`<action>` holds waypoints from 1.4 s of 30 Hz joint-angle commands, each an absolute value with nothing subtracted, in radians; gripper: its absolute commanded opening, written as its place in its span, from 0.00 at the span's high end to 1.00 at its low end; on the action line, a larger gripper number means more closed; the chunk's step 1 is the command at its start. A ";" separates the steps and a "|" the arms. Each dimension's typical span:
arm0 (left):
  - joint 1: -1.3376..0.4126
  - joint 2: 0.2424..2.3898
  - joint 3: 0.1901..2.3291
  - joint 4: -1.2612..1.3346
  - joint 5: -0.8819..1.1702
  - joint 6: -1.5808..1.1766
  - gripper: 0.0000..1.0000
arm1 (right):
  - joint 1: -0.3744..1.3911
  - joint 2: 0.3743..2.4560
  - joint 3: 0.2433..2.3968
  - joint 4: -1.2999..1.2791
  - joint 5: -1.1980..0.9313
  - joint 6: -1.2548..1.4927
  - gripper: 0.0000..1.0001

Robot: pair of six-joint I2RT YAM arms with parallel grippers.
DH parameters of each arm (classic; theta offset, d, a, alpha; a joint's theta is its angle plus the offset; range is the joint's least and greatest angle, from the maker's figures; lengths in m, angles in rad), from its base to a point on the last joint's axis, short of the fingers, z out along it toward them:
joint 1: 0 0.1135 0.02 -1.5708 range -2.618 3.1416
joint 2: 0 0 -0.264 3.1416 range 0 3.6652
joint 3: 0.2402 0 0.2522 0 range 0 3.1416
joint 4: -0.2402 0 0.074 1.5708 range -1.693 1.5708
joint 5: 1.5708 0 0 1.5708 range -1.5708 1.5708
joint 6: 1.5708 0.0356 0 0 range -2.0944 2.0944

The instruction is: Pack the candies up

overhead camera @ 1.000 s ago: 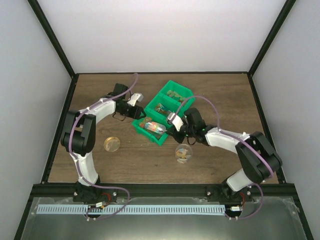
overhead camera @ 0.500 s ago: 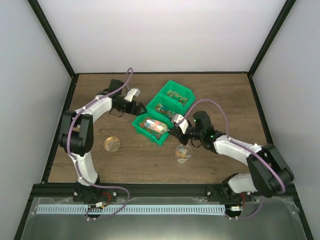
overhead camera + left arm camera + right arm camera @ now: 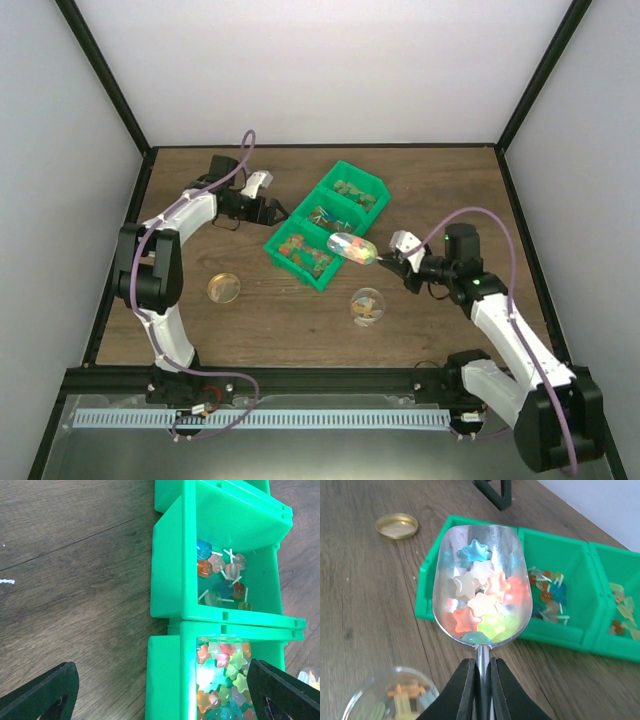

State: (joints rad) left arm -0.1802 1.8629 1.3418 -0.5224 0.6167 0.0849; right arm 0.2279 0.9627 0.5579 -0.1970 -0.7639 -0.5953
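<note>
My right gripper [image 3: 390,260] [image 3: 480,666] is shut on the handle of the metal scoop [image 3: 352,247] [image 3: 512,545]. The scoop is held level above the table, just right of the green bins [image 3: 322,282], and carries a heap of star-shaped candies [image 3: 485,602]. More candies [image 3: 303,250] [image 3: 225,680] fill the nearest bin compartment. A clear jar [image 3: 366,306] [image 3: 390,700] with a few candies inside stands below the scoop. My left gripper [image 3: 270,210] [image 3: 162,700] is open, its fingers spread either side of the bin's left wall without touching it.
A gold lid [image 3: 225,288] [image 3: 396,525] lies on the wood, left of the jar. The middle compartment [image 3: 222,577] holds stick candies, the far one [image 3: 352,192] some greenish sweets. Black frame rails edge the table.
My right arm has lifted the loaded scoop out of the nearest compartment and swung it right. My left gripper has opened off the bin and pulled back a little.
</note>
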 commanded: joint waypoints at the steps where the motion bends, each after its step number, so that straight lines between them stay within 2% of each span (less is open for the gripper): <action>1: -0.184 1.847 1.340 -0.502 0.650 0.090 0.06 | 0.104 0.860 0.548 -0.472 -0.851 -0.847 0.99; 7: -0.186 1.855 1.351 -0.503 0.662 0.090 0.06 | -0.048 0.761 0.553 -0.726 -0.868 -1.076 0.99; 12: -0.189 1.850 1.339 -0.497 0.659 0.095 0.06 | -0.108 0.698 0.559 -0.847 -0.834 -1.162 0.99; 20: -0.193 1.825 1.302 -0.458 0.658 0.086 0.07 | -0.110 0.617 0.610 -1.047 -0.789 -1.320 0.99; 33: -0.193 1.812 1.291 -0.449 0.666 0.110 0.08 | -0.110 0.600 0.681 -1.149 -0.721 -1.360 0.99; 42: -0.193 1.842 1.329 -0.462 0.690 0.107 0.09 | -0.110 0.697 0.770 -1.271 -0.703 -1.467 0.99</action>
State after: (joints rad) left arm -0.1898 1.8370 1.3014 -0.4660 0.6594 0.1009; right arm -0.1017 0.6636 0.7109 -1.1980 -0.7059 -1.4006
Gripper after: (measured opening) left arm 0.914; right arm 0.094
